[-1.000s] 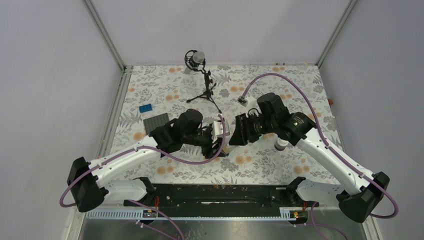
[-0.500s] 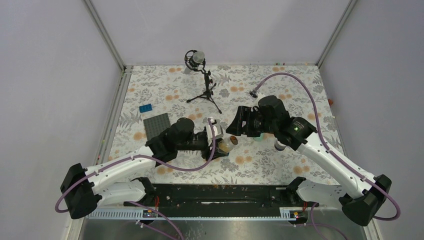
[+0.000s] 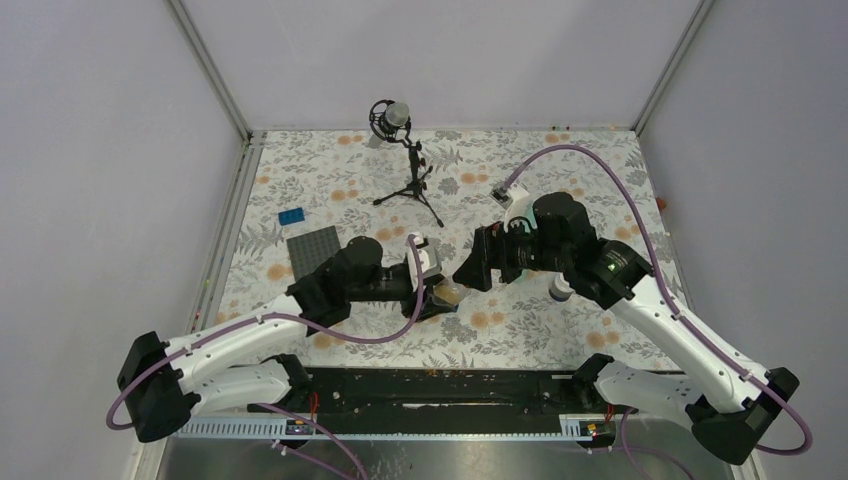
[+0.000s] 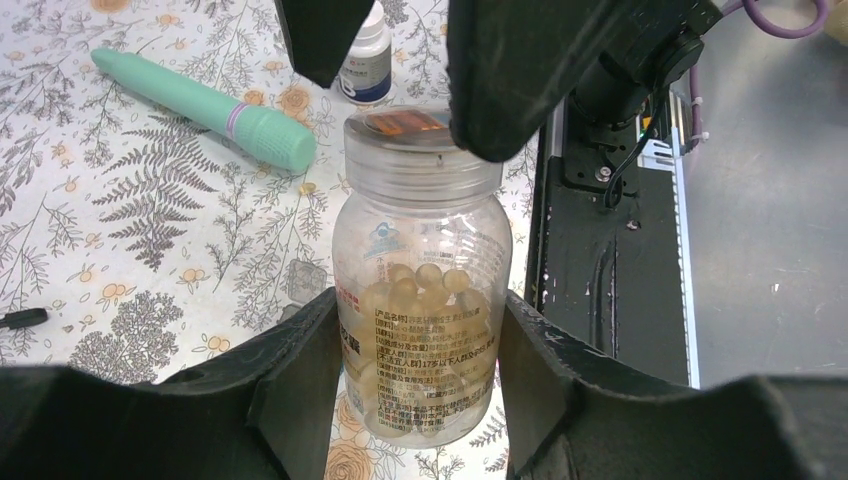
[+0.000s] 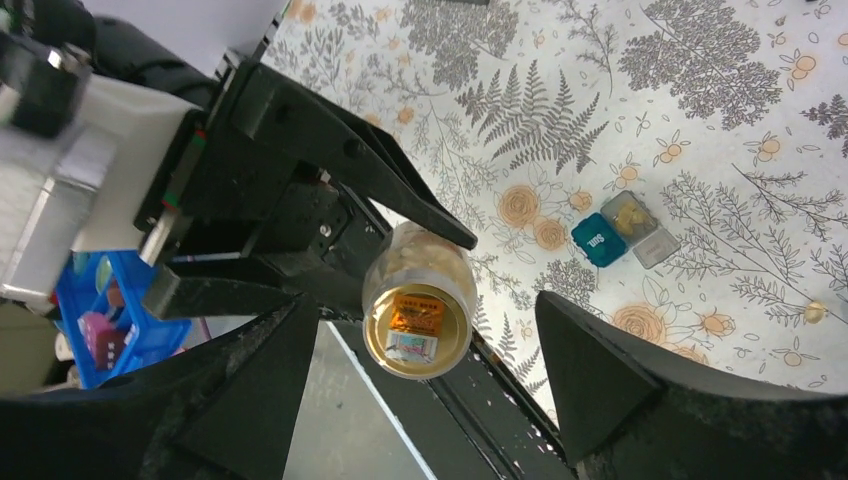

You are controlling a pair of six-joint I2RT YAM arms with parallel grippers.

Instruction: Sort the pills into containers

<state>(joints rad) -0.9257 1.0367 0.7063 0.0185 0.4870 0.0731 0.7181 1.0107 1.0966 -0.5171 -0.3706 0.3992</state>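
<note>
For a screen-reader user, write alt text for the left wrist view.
The left gripper holds a clear jar of amber pills between its fingers, with the open right gripper flanking the jar's top. Behind, on the floral tablecloth, are a mint-green tube and a small white bottle.

Two hands face each other.
The left arm [image 3: 240, 325] reaches in from 7 o'clock, and the left hand [image 3: 437, 292] points to 3 o'clock, its fingers squeezed tight on a jar [image 4: 420, 290]. The right arm [image 3: 660, 310] comes from 5 o'clock; the right hand [image 3: 468, 272] points to 9 o'clock, fingers spread wide.
</note>
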